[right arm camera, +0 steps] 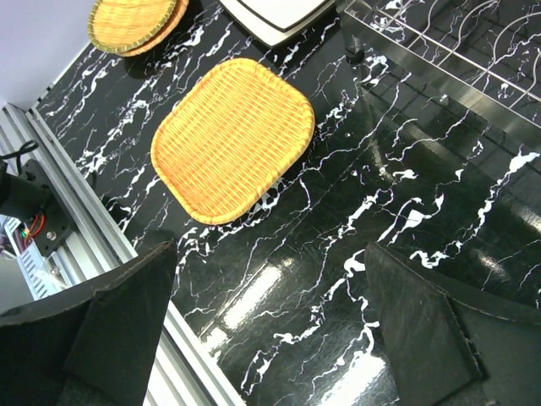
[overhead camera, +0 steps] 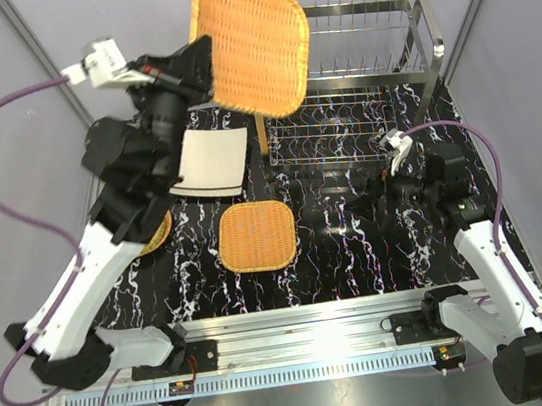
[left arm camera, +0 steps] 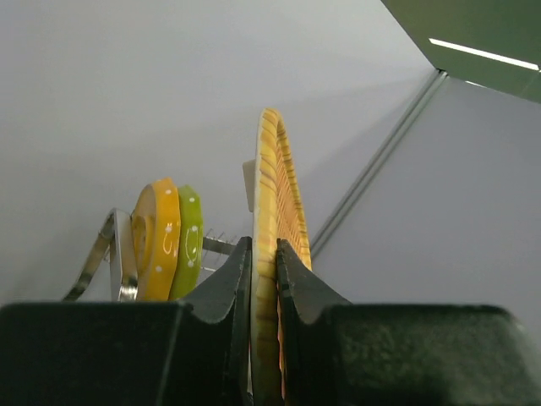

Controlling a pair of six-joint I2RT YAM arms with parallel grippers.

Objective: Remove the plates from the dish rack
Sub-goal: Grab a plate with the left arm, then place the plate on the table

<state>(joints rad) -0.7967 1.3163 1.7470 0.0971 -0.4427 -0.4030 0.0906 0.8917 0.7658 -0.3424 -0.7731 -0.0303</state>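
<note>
Wicker should make the rounded-square plate (overhead camera: pixel 254 44) light, stiff and rough enough to grip, so an edge hold looks sufficient. The left gripper (left arm camera: pixel 264 254) has its jaws clamped on the rim, holding it high near the dish rack (overhead camera: pixel 399 38). Only the left wrist view shows an orange dotted plate (left arm camera: pixel 158 241) and a green plate (left arm camera: pixel 189 241) standing upright against the rack's wire. The right gripper (right arm camera: pixel 270 283) hovers, jaws apart, over the counter (right arm camera: pixel 406 211), near a second wicker plate (right arm camera: pixel 232 139) lying flat.

Marbled table (overhead camera: pixel 359 251): rack (overhead camera: pixel 364 74), seemingly five plates (overhead camera: pixel 255 235)
</note>
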